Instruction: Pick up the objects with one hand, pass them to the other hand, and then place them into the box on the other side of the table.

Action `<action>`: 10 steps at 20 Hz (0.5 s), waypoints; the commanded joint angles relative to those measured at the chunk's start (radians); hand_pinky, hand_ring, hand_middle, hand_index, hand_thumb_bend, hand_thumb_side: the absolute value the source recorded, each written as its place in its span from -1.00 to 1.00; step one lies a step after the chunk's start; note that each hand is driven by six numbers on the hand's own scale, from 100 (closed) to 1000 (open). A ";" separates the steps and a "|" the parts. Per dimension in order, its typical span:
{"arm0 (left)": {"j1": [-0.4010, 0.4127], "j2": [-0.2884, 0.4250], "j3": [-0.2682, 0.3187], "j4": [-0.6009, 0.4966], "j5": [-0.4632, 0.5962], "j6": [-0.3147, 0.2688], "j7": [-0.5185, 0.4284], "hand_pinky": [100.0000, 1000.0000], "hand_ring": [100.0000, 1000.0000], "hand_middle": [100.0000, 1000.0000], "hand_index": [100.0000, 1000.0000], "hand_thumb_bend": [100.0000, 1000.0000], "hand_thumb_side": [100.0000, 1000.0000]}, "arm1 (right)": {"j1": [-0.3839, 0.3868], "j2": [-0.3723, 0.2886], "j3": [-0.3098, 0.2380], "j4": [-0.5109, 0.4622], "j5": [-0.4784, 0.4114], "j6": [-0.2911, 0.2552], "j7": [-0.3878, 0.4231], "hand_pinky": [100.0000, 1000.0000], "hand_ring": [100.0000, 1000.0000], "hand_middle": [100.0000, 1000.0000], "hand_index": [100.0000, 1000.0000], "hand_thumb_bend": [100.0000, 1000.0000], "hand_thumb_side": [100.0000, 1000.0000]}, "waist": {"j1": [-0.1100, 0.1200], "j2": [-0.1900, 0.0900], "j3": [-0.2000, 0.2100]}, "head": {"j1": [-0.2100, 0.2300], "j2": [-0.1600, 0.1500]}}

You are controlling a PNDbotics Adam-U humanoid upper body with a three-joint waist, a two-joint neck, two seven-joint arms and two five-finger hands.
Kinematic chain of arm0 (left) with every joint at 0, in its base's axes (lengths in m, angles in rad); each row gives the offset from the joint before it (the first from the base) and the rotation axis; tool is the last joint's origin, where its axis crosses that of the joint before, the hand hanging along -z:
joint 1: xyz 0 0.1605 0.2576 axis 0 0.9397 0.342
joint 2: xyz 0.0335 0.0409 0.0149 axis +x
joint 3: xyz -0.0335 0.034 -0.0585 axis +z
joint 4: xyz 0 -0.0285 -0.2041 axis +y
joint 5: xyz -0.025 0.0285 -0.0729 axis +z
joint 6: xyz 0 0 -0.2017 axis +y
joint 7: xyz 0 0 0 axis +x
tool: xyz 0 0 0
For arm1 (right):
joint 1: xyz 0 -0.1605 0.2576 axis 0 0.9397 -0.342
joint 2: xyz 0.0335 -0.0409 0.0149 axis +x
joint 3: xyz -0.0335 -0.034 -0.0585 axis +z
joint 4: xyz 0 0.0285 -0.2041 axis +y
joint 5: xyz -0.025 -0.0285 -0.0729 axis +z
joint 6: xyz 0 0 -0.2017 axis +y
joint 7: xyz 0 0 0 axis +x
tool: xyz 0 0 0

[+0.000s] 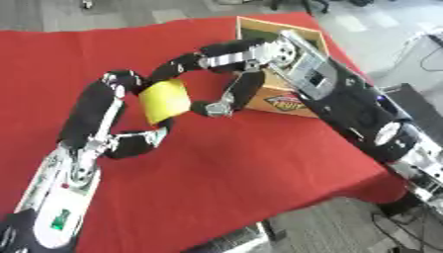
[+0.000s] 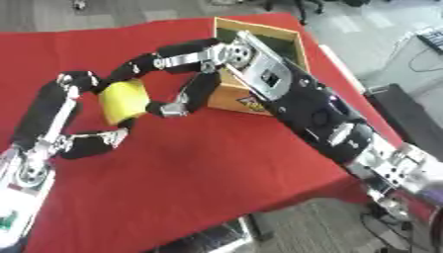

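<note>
Yellow block, both hands pinching, box clearer right

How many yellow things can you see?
1. A yellow block is held up between the left hand and the right hand, over the red table, left of the cardboard box. More might be hidden inside the box.

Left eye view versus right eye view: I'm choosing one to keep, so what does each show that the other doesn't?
Only the left eye view shows all of the left forearm's green patch near the bottom corner. Only the right eye view shows more floor right of the table. Both show the yellow object held between the left hand and right hand, beside the cardboard box.
</note>
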 commanded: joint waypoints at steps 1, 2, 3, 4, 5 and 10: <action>-0.022 -0.018 0.011 -0.005 -0.007 0.001 0.010 0.29 0.02 -0.16 -0.13 -1.00 -0.91 | -0.010 -0.024 -0.015 -0.011 -0.010 -0.002 0.040 1.00 1.00 1.00 1.00 -1.00 -0.85 | 0.000 -0.011 -0.002 | -0.004 0.006; -0.022 -0.019 0.012 -0.004 -0.006 0.001 0.012 0.29 0.02 -0.16 -0.13 -1.00 -0.90 | -0.011 -0.023 -0.015 -0.011 -0.011 0.000 0.045 1.00 1.00 1.00 1.00 -1.00 -0.82 | 0.000 -0.011 -0.002 | -0.005 0.006; -0.022 -0.020 0.012 -0.002 -0.005 0.000 0.013 0.28 0.02 -0.16 -0.13 -1.00 -0.90 | -0.011 -0.022 -0.016 -0.010 -0.011 0.001 0.048 1.00 1.00 1.00 1.00 -1.00 -0.78 | 0.000 -0.011 -0.001 | -0.006 0.006; -0.023 -0.022 0.011 -0.002 -0.004 -0.001 0.014 0.28 0.02 -0.17 -0.13 -1.00 -0.90 | -0.012 -0.021 -0.016 -0.009 -0.010 0.002 0.049 1.00 1.00 1.00 1.00 -1.00 -0.70 | 0.000 -0.010 -0.001 | -0.006 0.006; -0.024 -0.023 0.011 -0.002 -0.002 -0.003 0.015 0.28 0.02 -0.17 -0.13 -1.00 -0.90 | -0.012 -0.021 -0.017 -0.007 -0.008 0.001 0.048 1.00 1.00 1.00 1.00 -1.00 -0.57 | 0.000 -0.010 -0.001 | -0.006 0.006; -0.023 -0.024 0.004 -0.012 0.016 -0.016 0.018 0.28 0.01 -0.18 -0.12 -1.00 -0.90 | -0.009 -0.017 -0.021 0.008 0.005 -0.015 0.024 1.00 1.00 1.00 1.00 -1.00 -0.27 | -0.001 -0.007 0.001 | -0.005 0.006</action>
